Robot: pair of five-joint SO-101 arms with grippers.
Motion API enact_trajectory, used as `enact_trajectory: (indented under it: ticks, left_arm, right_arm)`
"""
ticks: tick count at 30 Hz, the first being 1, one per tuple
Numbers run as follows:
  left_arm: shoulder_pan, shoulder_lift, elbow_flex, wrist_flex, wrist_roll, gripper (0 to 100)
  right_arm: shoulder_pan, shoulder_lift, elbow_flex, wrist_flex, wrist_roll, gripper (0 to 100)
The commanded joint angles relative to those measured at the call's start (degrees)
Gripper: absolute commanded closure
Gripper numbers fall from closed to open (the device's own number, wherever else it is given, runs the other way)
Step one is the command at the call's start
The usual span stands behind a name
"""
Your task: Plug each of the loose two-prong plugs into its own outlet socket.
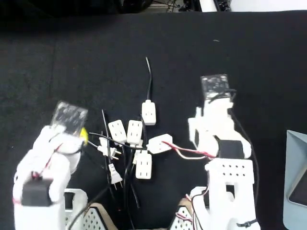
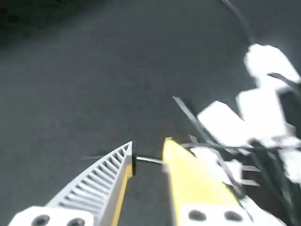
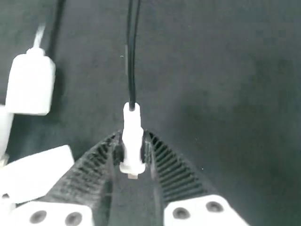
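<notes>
The right pincer [image 3: 132,139] is clamped on a white two-prong plug [image 3: 132,120], gripping its body from both sides. The plug's black cord [image 3: 131,56] runs straight away over the dark worktop [image 3: 225,70]. A white socket block [image 3: 28,84] lies off to one side, apart from the plug. The left pincer [image 2: 148,145] stands apart, with a gap between its grey finger and its yellow finger. A thin line crosses that gap, but I cannot tell whether it is a prong or a wire. It grips nothing that I can make out.

From above, five white sockets [image 1: 135,132] lie clustered in the middle. Two loose plugs [image 1: 115,177] rest just beside them on the left arm's side. No plug looks seated in any socket, so I judge the task barely begun: one plug is in hand, the others are to be fetched, and all are to be inserted.

Room is tight inside the cluster, where black cables [image 1: 128,182] cross between the sockets and could snag. The far stretch of worktop beyond it gives room to swing. A grey-blue object [image 1: 297,187] sits at the worktop's right edge, well apart.
</notes>
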Motion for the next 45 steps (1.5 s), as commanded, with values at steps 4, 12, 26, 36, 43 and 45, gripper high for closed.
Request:
enact_trajectory:
  ticks: [4, 12, 26, 36, 43, 45]
  left_arm:
    - [16.75, 30.68, -22.73, 1.41, -0.44, 76]
    - [32.04, 44.66, -27.56, -6.24, -0.53, 73]
    - [40.66, 65.76, -20.7, -26.81, -2.9, 74]
    - [40.66, 76.31, -20.7, -35.78, -2.99, 85]
    - [40.66, 73.76, -20.7, -34.55, -2.99, 97]
    - [40.66, 71.82, -21.23, -32.18, -2.99, 97]
  right_arm:
    - [7.56, -1.27, 2.86, -6.59, -5.54, 98.7]
    - [15.12, -1.27, 2.68, -8.0, -9.49, 98.7]
    - [18.2, -1.27, 2.77, -8.09, -10.46, 98.7]
    - [18.11, -1.27, 3.03, -8.09, -10.11, 98.7]
    - [18.02, -1.27, 3.12, -8.09, -10.11, 98.7]
    - [18.02, -1.27, 3.12, -8.09, -10.02, 98.7]
